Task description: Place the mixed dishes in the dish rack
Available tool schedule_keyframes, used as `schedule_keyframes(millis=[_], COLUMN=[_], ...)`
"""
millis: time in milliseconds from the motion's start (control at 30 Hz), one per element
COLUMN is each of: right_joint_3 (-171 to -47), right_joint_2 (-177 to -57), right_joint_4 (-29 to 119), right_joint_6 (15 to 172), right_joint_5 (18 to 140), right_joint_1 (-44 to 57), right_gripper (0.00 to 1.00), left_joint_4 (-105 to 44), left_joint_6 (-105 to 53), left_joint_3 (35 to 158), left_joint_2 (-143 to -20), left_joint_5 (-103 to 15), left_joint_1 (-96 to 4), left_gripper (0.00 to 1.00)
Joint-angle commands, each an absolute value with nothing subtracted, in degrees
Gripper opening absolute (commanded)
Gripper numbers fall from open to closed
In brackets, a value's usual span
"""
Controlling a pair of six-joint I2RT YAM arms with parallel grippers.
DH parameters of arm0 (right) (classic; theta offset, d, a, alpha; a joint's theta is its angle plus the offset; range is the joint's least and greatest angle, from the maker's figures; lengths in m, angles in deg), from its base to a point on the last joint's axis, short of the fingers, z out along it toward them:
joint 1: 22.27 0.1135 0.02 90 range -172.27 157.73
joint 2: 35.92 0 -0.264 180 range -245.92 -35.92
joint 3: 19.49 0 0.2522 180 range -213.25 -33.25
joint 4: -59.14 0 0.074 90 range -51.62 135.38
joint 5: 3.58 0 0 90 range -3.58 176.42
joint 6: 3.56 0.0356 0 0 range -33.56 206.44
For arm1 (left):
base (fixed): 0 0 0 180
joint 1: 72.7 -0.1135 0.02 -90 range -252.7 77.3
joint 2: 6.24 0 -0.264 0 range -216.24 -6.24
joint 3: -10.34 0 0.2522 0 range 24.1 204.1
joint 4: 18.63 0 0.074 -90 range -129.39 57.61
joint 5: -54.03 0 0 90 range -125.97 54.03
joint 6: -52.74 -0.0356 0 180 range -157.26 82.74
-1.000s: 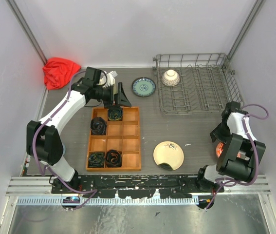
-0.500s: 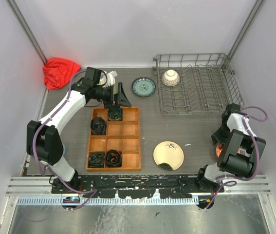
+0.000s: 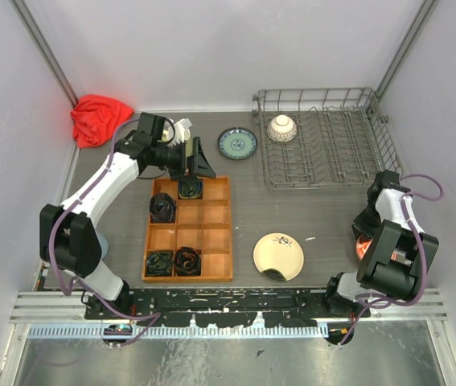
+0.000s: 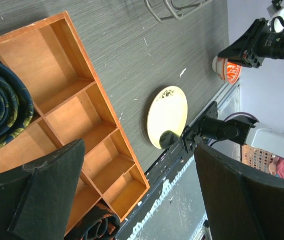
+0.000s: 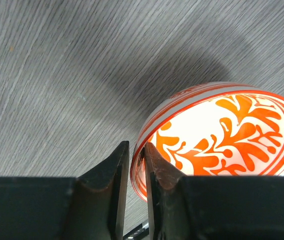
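My right hand [image 5: 136,148] pinches the rim of the red-patterned bowl [image 5: 222,140] by the right edge of the worktop [image 3: 308,211], left hand [image 4: 137,145] gaping wide; I'd check the grip is firm before lifting toward the dish rack [image 3: 312,91].

Grey bench [image 3: 292,209]: cloth [image 3: 99,118] back left, tray [image 3: 189,229] left of centre, teal plate [image 3: 236,143] just beside rack [image 3: 324,137] at back. Cream plate [image 3: 278,256] near front, bowl [image 5: 222,135] at right edge.
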State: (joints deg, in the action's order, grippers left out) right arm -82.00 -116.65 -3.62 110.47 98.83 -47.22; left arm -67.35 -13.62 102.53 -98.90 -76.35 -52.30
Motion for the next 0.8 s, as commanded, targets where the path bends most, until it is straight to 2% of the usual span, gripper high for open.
schedule_keyframes(millis=[0, 100, 133, 200, 233, 567, 767], right_joint_3=[-83.14, -82.91, -82.86, -82.85, -82.94, -88.63, -90.34], right_joint_2=[-114.84, -115.07, -115.15, -115.12, -114.80, -108.15, -106.16], right_joint_4=[-3.69, -3.50, -3.37, -3.36, -3.46, -9.83, -10.24], right_joint_6=[110.00, 109.83, 109.82, 109.62, 109.52, 107.57, 110.34], right_joint_5=[96.99, 96.59, 96.49, 95.93, 95.66, 93.01, 85.65], right_joint_1=[-47.46, -47.41, -47.41, -47.41, -47.41, -47.46, -47.41], right_gripper=[0.23, 0.20, 0.17, 0.04, 0.01, 0.01, 0.01], left_joint_4=[-66.50, -66.45, -66.43, -66.40, -66.40, -65.13, -64.50], left_joint_6=[-12.85, -12.87, -12.91, -12.91, -12.91, -11.79, -11.59], left_joint_3=[100.61, 99.55, 99.19, 98.65, 98.51, 98.09, 98.17], left_joint_2=[-95.63, -94.45, -94.11, -93.54, -93.45, -93.22, -93.46], left_joint_5=[-76.49, -76.18, -75.93, -75.78, -75.70, -76.28, -76.57], left_joint_1=[-52.29, -52.31, -52.31, -52.31, -52.30, -52.31, -52.29], left_gripper=[0.98, 0.98, 0.98, 0.98, 0.98, 0.98, 0.98])
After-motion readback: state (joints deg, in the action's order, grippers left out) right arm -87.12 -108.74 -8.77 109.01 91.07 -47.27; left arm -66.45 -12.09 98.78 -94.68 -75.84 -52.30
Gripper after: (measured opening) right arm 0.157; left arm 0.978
